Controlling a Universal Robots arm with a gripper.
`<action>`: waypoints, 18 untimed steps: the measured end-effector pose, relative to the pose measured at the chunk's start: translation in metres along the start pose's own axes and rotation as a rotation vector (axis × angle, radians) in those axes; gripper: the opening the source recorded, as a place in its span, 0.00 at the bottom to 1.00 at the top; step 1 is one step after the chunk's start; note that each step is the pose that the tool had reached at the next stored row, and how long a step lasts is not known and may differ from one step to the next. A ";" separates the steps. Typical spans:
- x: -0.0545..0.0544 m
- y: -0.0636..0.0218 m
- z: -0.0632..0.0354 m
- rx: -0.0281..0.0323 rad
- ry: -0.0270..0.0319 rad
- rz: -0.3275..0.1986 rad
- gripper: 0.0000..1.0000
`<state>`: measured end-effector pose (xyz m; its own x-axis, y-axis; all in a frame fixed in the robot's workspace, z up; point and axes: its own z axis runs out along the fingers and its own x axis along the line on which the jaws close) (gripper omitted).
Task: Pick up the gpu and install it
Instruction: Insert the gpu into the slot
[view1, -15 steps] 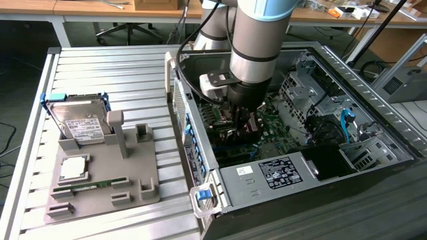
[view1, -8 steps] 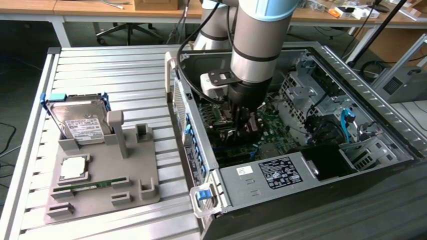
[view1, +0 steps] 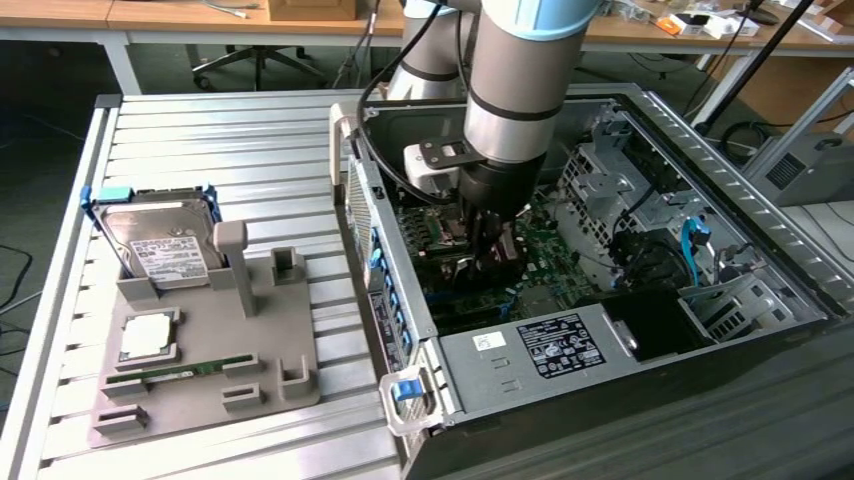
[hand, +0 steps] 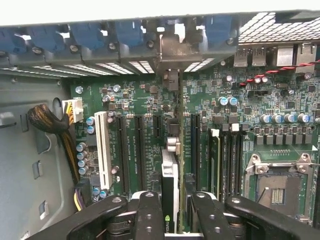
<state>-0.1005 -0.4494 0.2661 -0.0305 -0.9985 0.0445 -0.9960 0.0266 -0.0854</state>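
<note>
Above the motherboard (hand: 150, 105), the gpu (hand: 170, 187) is held edge-on between the closed fingers (hand: 148, 215), its long axis parallel to the slots.

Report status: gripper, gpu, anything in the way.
Gripper shut on gpu, inside the computer case. Gpu edge-on over the motherboard, bracket end toward the rear slot covers. Seating not confirmed. No obstruction seen at the slots.

The gpu (hand: 170, 192) is a thin dark card standing on its edge over the green board's slots.
</note>
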 end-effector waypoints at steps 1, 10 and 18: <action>-0.001 0.0000 -0.0001 -0.0001 0.0001 0.000 0.27; -0.001 0.0004 0.0000 -0.0021 -0.0637 0.005 0.27; 0.007 0.0014 0.0004 -0.0027 -0.0904 0.008 0.27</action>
<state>-0.1021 -0.4565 0.2659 -0.0305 -0.9985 -0.0462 -0.9960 0.0342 -0.0827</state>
